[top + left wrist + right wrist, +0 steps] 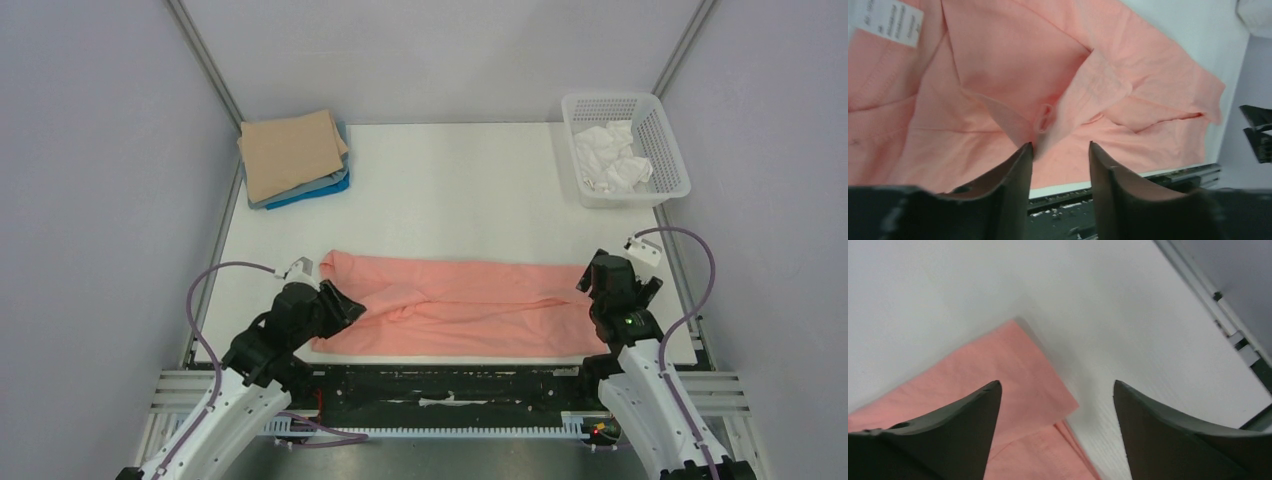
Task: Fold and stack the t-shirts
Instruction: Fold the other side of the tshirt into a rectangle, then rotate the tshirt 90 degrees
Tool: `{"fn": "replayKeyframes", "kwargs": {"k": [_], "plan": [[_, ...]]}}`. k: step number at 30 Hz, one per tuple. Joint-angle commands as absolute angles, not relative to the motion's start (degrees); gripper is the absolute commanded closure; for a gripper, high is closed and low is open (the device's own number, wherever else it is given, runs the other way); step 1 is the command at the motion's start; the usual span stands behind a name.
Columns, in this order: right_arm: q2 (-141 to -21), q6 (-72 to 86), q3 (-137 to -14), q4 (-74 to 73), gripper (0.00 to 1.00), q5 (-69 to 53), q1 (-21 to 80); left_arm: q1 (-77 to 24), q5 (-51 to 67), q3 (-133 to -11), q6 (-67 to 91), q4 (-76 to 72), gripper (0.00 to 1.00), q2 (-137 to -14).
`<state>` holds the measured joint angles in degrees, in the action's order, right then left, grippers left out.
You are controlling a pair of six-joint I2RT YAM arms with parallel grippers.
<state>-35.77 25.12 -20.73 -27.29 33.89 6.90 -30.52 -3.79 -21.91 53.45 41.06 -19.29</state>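
left hand (1060, 146) released, a raised fold of the salmon t-shirt (470, 305) at its fingertips. right hand (1054, 383) released above the shirt's corner on the white tabletop (450, 190). the label (885, 20) print is blurred.

Your spread t-shirt (460, 305) lies across the near middle of the counter (450, 190), with the left gripper (349, 301) at its left end and the right gripper (591, 282) at its right end. Far left sits the folded stack (293, 155); far right, the basket (672, 160), with crumpled cloth (612, 158) in it.

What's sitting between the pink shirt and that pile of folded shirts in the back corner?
Nothing. In the top view, only bare white table separates the pink shirt from the folded pile.
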Motion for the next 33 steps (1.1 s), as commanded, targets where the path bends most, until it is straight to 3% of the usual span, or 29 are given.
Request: {"fn": "replayKeyframes", "kwargs": {"k": [1,2,10,13,16,22,33], "plan": [[-31.41,29.56,-21.98,-28.34,0.02,41.81,6.82,-30.67,3.78,-20.10,59.83,42.16,0.28,-17.56],[-30.68,29.98,-22.25,-28.68,0.02,42.87,6.93,-30.67,5.45,-19.88,59.96,40.78,0.23,-17.64],[-27.43,25.62,-21.72,-21.33,0.02,31.62,6.82,-30.67,2.08,-29.79,50.86,35.48,0.20,-28.63],[-28.70,24.47,-20.84,-19.60,0.02,31.43,6.90,-30.68,8.19,-29.39,48.08,23.89,0.20,-38.46],[-30.69,21.39,-20.61,-16.33,0.02,23.64,6.93,-30.91,14.35,-30.12,46.75,14.01,0.19,-52.04],[-33.13,19.08,-18.41,-12.84,0.02,17.39,6.94,-34.52,12.00,-35.92,42.60,11.35,0.18,-71.23],[-33.57,18.24,-17.70,-13.89,0.02,19.04,7.01,-47.65,12.14,-33.99,43.80,10.46,0.16,-68.04]]}}
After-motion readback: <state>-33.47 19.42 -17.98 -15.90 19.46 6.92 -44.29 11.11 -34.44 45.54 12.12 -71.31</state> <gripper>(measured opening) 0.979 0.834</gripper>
